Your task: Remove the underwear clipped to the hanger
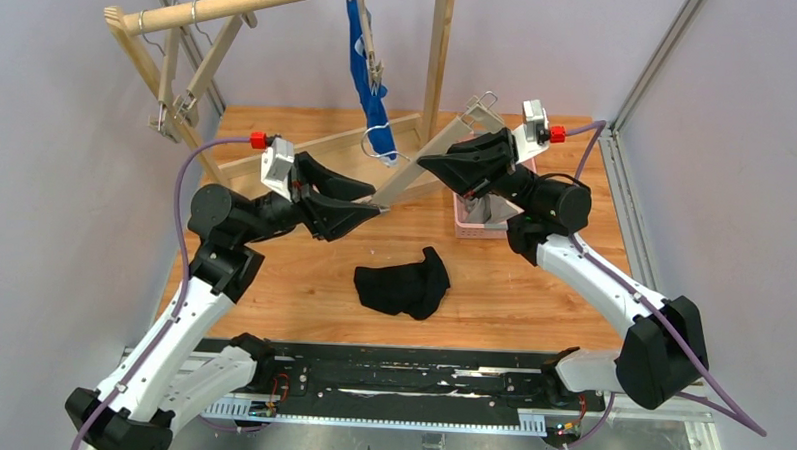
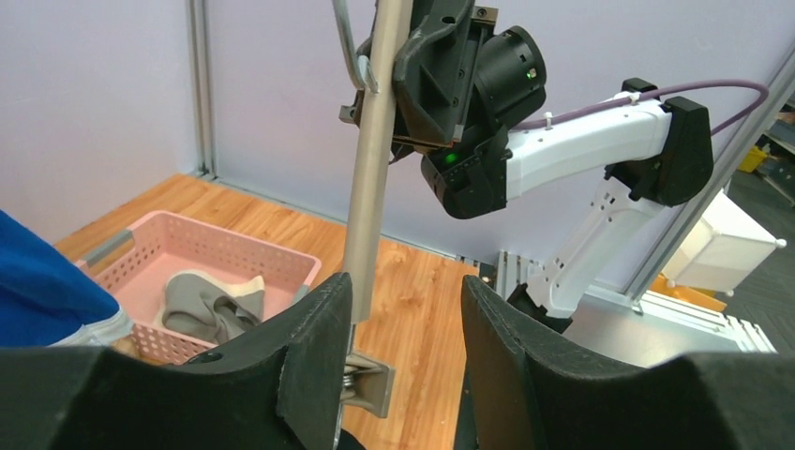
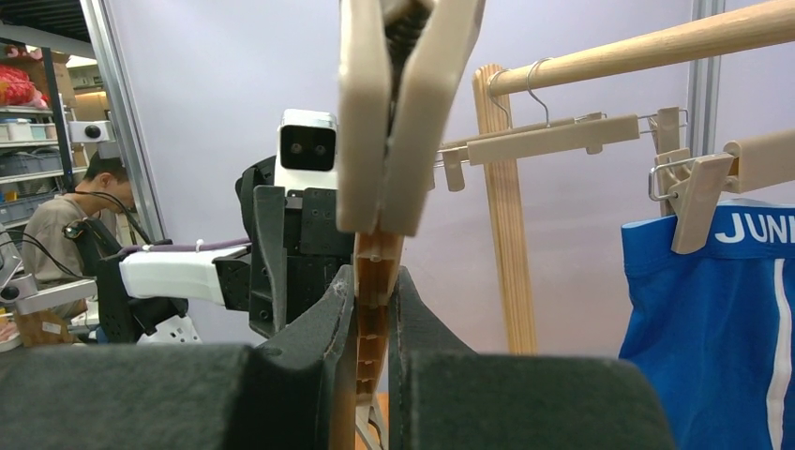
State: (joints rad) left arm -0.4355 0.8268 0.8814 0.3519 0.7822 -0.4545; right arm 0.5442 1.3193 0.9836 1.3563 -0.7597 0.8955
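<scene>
Desk carries 1 wooden rack, standing toward the far left corner.

1 pink basket sits by the far right edge.

4 hangers:
- 2 empty hangers on the rack rod
- third hanger on the rod
- fourth hanger off the rack, slanting over desk centre

Right fingers are clamped tight on the fourth hanger's bar. Left fingers are roughly half apart, holding nothing, its clip end between them.

3 garments:
- blue underwear clipped to the third hanger
- black underwear at desk centre, toward the near edge
- grey underwear in the basket
</scene>
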